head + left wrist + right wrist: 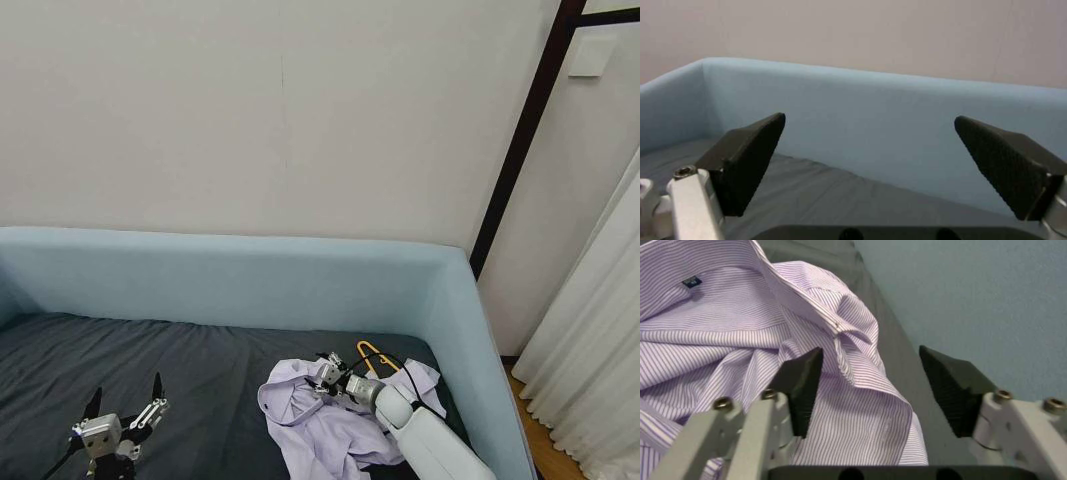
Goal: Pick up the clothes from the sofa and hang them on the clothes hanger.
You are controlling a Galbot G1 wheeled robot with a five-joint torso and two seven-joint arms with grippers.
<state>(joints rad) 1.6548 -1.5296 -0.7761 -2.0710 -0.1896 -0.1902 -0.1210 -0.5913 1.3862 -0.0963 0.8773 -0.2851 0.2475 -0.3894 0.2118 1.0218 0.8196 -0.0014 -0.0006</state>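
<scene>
My right gripper (325,378) is closing, jaws partly shut, right down at the purple striped shirt (322,432). Up close, the dark fingers (802,382) of that gripper (870,390) straddle a raised fold of the shirt (740,330); whether they touch the cloth, I cannot tell. Past the fold sits the collar, with a small navy label (691,281) inside it. The shirt lies crumpled in a heap on the dark seat (150,360), under and around this gripper, near the sofa's end. Just beyond the gripper an orange hanger (368,352) lies on the seat, its lower part tucked under the cloth. Well away, my left gripper (125,402) hangs over bare seat, open, jaws (887,165) apart, nothing between them. Ahead of both runs the light blue sofa backrest (250,280).
</scene>
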